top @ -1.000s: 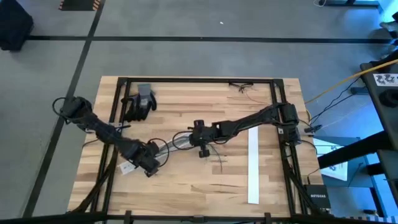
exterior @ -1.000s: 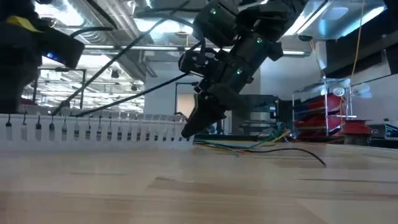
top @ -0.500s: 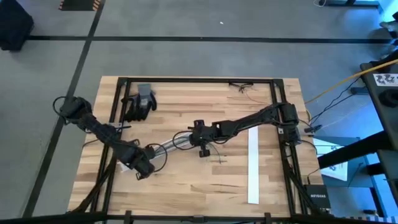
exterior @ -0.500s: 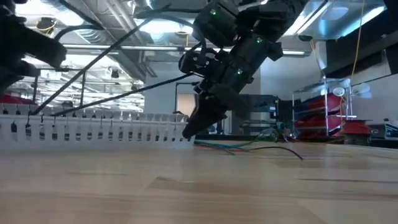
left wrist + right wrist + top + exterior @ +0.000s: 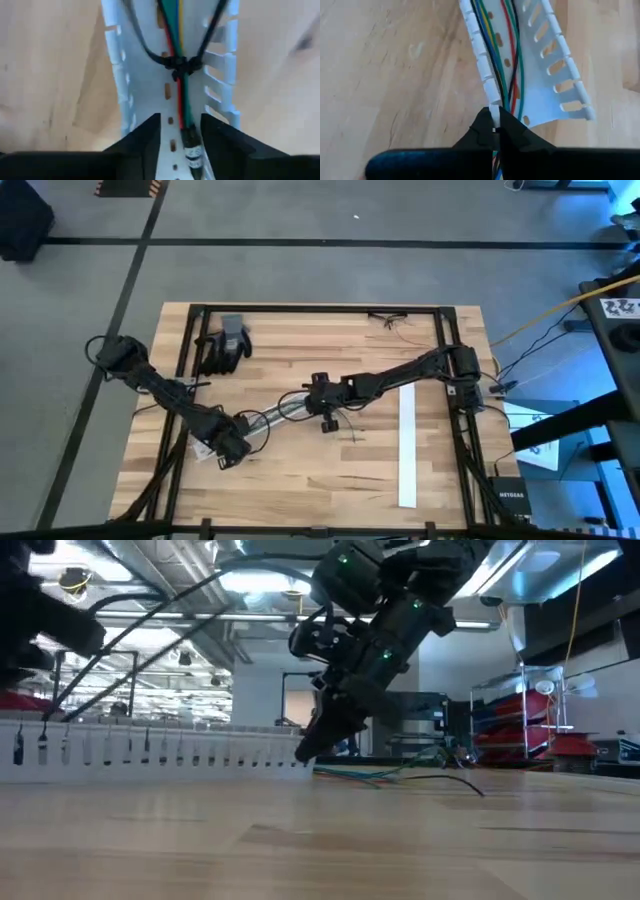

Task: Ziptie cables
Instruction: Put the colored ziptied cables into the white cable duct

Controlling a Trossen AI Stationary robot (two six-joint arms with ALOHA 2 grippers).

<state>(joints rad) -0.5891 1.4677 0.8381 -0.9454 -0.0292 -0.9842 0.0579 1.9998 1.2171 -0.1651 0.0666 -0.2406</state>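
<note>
Wooden table [image 5: 300, 480]: right pincer [image 5: 496, 131] pinched on duct wall [image 5: 487, 85]; left pincer [image 5: 180, 131] apparently agape astride cables [image 5: 181, 97].

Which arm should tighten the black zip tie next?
Probably the left gripper: open, it straddles the thin coloured cables beside the black zip tie; the right gripper is pinching the white slotted channel.

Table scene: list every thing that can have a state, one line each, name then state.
Cables: lying inside the slotted white duct, bundled by a black ziptie.
Ziptie: looped and cinched around the cables.
Slotted white duct: lying on the table, open side up, one end wall pinched by the right claw.
Right claw: shut on the duct wall.
Left claw: open, straddling the cables.
White strip: flat on the table, untouched.
Glove: lying near the table's far edge.
</note>
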